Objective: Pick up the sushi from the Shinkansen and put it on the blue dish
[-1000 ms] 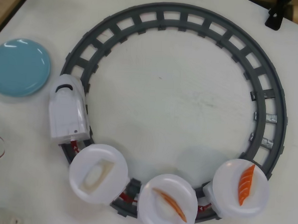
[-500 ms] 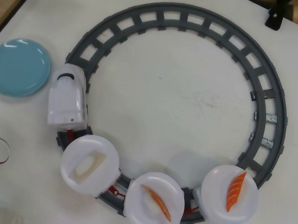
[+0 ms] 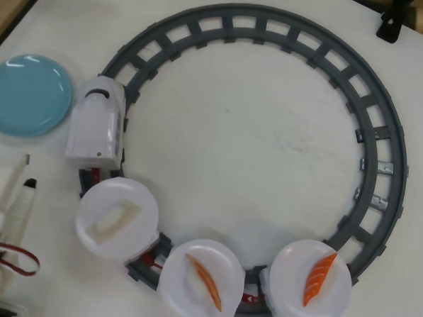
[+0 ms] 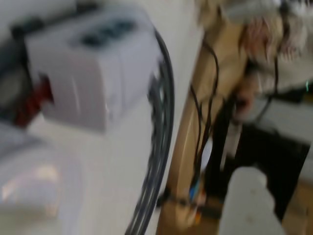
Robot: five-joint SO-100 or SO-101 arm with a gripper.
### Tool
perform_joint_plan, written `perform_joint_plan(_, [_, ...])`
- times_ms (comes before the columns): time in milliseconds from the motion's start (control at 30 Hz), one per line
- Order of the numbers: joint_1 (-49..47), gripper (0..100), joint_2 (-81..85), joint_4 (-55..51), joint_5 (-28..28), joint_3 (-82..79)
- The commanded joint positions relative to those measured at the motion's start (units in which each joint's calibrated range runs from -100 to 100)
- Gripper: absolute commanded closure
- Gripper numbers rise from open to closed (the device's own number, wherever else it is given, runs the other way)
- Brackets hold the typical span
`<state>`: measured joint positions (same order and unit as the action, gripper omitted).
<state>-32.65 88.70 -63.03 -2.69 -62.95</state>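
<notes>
The white Shinkansen (image 3: pixel 96 127) stands on the left of the grey circular track (image 3: pixel 383 139), nose toward the top. It pulls three round white plates. The first plate (image 3: pixel 97 241) holds the pale sushi (image 3: pixel 114 218). The two plates behind hold orange-topped pieces (image 3: pixel 203 282) (image 3: pixel 319 279). The blue dish (image 3: pixel 27 95) lies empty left of the train. My gripper (image 3: pixel 27 174) is low at the left edge, left of the sushi plate, and holds nothing. Its fingers lie close together. The blurred wrist view shows the train's side (image 4: pixel 93 68) and a plate rim (image 4: pixel 44 186).
A black stand foot (image 3: pixel 390 26) sits at the top right corner. The table's left edge (image 3: pixel 17 17) runs by the blue dish. In the wrist view, cables (image 4: pixel 156 161) and a wooden edge (image 4: pixel 188 147) lie beyond the table.
</notes>
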Motion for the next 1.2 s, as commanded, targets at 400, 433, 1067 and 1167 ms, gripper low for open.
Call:
perform_joint_plan(400, [14.43,82,-46.76,-10.22,-1.96,47.71])
perform_joint_plan(433, [14.25,82,-50.25,-12.43,-3.06,50.59])
perform_joint_plan(1067, [8.97,63,-64.76,-24.83,-25.08,47.08])
perform_joint_plan(1167, [6.60,64,-64.85,-20.58,-24.92,41.21])
